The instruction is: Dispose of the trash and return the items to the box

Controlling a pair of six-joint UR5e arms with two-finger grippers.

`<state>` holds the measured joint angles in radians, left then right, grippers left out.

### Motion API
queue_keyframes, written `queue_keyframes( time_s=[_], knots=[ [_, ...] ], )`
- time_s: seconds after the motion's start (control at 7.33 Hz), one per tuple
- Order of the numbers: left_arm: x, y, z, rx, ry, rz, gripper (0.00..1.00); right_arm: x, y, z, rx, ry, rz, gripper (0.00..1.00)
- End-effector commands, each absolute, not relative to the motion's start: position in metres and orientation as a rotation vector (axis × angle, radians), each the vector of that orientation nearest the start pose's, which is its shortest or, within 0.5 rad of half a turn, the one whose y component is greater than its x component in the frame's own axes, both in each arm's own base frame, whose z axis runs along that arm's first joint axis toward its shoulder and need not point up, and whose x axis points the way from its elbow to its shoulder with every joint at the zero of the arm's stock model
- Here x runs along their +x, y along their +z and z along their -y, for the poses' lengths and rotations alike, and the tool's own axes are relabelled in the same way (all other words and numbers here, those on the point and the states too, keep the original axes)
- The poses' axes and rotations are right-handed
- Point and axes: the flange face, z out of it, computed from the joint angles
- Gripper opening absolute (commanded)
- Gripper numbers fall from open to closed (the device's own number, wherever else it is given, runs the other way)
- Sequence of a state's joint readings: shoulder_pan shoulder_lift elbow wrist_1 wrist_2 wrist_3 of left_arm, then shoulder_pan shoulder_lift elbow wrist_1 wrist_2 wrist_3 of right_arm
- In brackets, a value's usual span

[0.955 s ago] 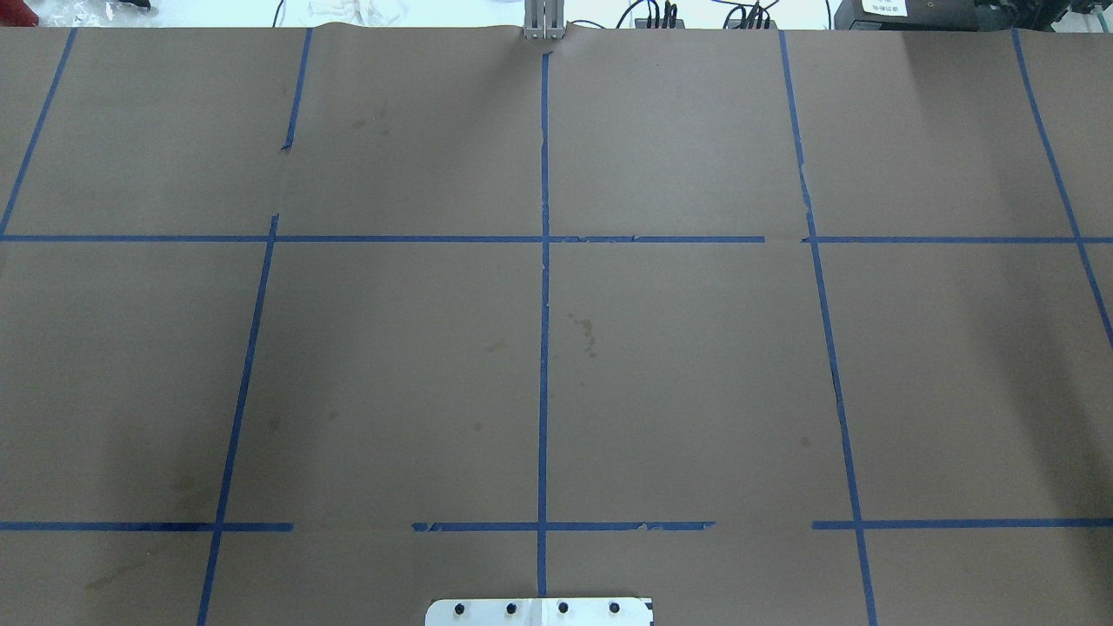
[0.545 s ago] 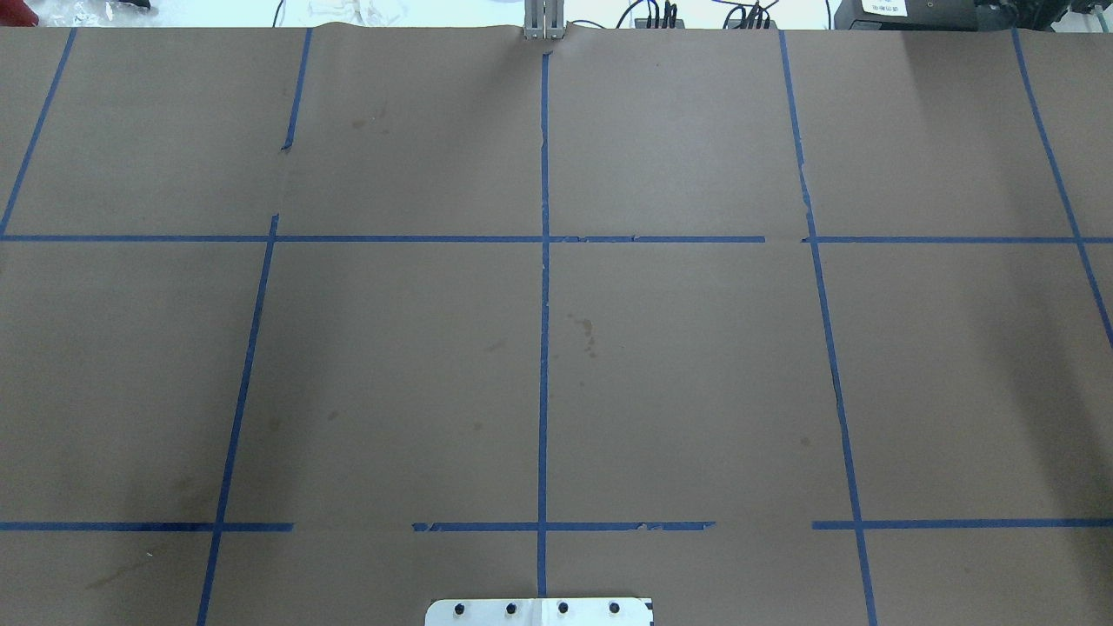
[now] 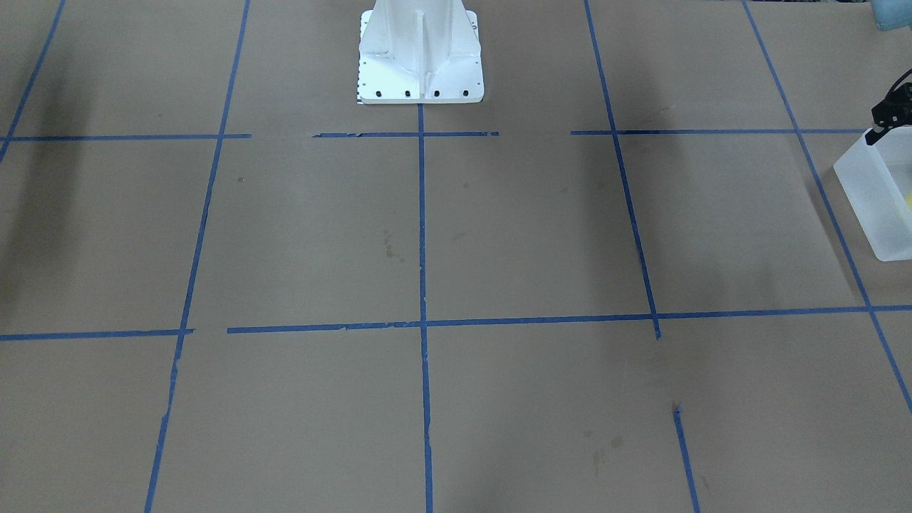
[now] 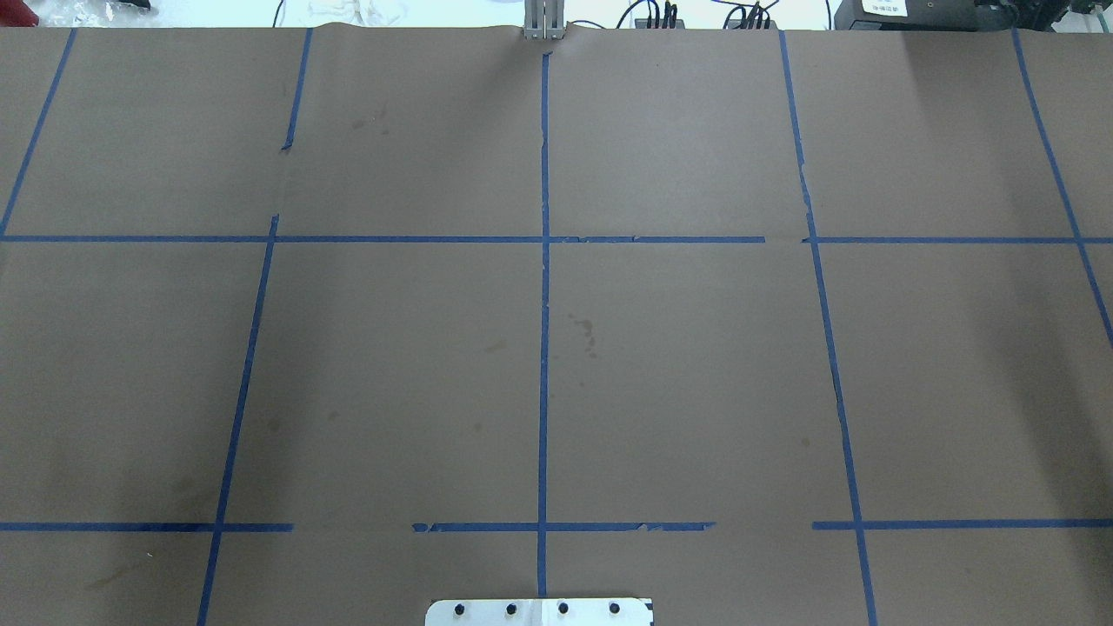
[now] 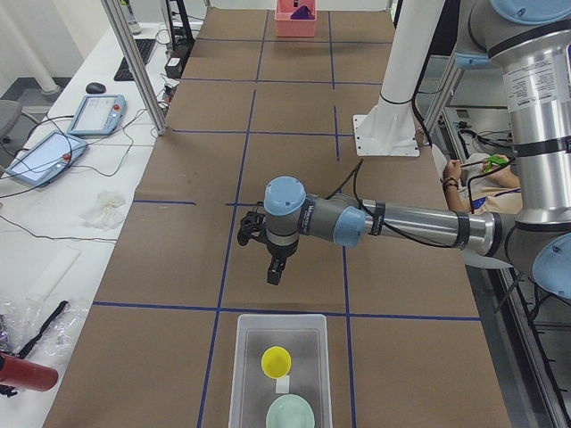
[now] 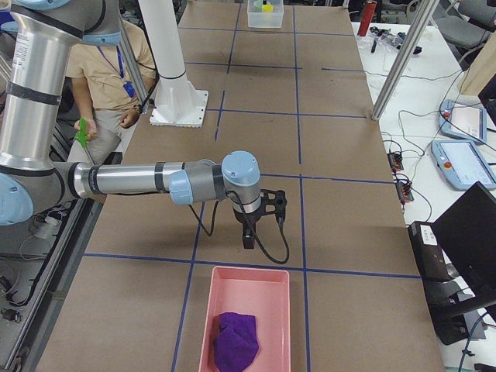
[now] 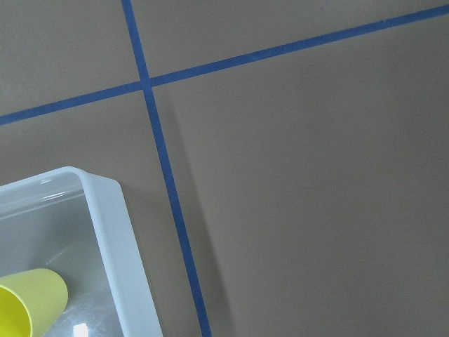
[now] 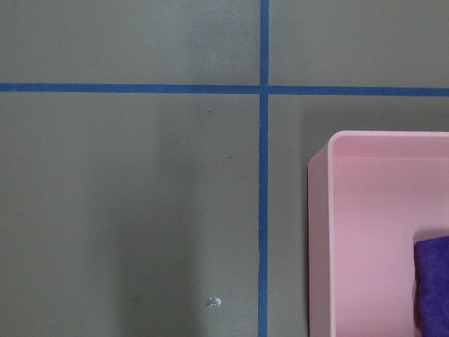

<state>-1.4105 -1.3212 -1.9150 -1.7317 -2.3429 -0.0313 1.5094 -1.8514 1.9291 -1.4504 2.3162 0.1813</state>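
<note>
The frosted-white box (image 5: 243, 374) stands at the table's left end. In it are the yellow cup (image 5: 276, 360), the mint-green bowl (image 5: 291, 414) and a small white scrap (image 5: 283, 385). My left gripper (image 5: 273, 276) hangs over bare paper just beyond the box's far wall; I cannot tell whether it is open or shut. The left wrist view shows the box's corner (image 7: 116, 217) and the cup (image 7: 31, 302), with no fingers. The box's edge also shows in the front view (image 3: 873, 199). My right gripper (image 6: 248, 240) hangs near a pink bin (image 6: 248, 310); I cannot tell its state.
The pink bin holds a purple cloth (image 6: 236, 341) and shows in the right wrist view (image 8: 337, 225). The white robot base (image 3: 420, 71) stands at the table's middle edge. A person (image 6: 108, 70) sits behind the robot. Blue tape lines cross the brown paper.
</note>
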Motion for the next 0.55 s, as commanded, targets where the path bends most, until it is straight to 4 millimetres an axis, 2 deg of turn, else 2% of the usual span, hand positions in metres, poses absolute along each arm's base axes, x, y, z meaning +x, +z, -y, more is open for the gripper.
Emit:
queue_keyframes(
  time_s=[0.0, 0.41],
  knots=[
    [0.0003, 0.5784, 0.4107, 0.182, 0.223, -0.790, 1.00, 0.0407, 0.5894, 0.3885, 0.098, 0.038, 0.779, 1.00],
    [0.0005, 0.5820, 0.4165, 0.172, 0.220, -0.789, 1.00, 0.0366, 0.5857, 0.3907, 0.096, 0.029, 0.810, 1.00]
  ],
)
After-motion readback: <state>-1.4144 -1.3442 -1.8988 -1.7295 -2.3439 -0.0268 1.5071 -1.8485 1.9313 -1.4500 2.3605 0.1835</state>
